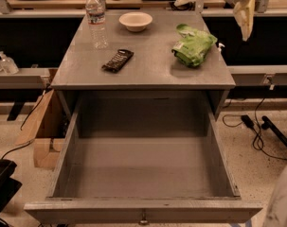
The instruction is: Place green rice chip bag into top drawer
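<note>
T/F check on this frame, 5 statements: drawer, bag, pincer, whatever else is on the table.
1. The top drawer is pulled open. True.
2. The green rice chip bag lies in the drawer. False: it lies on the tabletop, on the right side.
3. The pincer is shut on the bag. False: it hangs open above the table's back right corner, clear of the bag and holding nothing.
4. A water bottle stands upright at the tabletop's back left. True.
5. The black snack packet sits inside the white bowl. False: it lies flat on the tabletop, in front of the bowl and apart from it.
</note>
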`<state>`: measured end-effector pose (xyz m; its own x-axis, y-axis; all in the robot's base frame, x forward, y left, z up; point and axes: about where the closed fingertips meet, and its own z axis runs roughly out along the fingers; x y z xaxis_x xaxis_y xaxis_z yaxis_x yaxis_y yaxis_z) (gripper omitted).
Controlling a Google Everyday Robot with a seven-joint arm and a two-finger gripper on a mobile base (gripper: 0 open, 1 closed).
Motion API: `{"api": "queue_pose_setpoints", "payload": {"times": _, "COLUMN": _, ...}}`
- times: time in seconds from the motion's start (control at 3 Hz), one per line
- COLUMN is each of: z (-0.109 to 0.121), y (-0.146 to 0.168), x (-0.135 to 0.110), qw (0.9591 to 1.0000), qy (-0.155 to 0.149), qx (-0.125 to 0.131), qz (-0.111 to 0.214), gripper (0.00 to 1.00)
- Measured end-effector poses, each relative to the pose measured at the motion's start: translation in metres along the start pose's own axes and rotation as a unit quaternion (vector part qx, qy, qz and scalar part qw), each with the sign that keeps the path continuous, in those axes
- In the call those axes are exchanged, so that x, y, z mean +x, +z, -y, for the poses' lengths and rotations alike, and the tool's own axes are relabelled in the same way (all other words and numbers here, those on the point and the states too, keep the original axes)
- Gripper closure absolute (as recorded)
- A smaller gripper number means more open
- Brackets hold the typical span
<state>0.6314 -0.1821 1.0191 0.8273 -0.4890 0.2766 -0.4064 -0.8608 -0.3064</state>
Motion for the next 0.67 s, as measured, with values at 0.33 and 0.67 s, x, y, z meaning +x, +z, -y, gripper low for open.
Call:
{"api": "queue_pose_setpoints", "payload": {"times": 0.33, "z": 0.006, "y": 0.001, "x": 0.004, "qw": 0.9997, "qy": -0.016, "qx": 0.013, "qz": -0.009, "gripper": 0.00}}
{"api": "queue_pose_setpoints", "payload": {"times": 0.67, "z": 0.019, "y": 0.019, "x": 0.014, "qw": 0.9990, "qy": -0.018, "qx": -0.005, "qz": -0.041, "gripper": 0.00}}
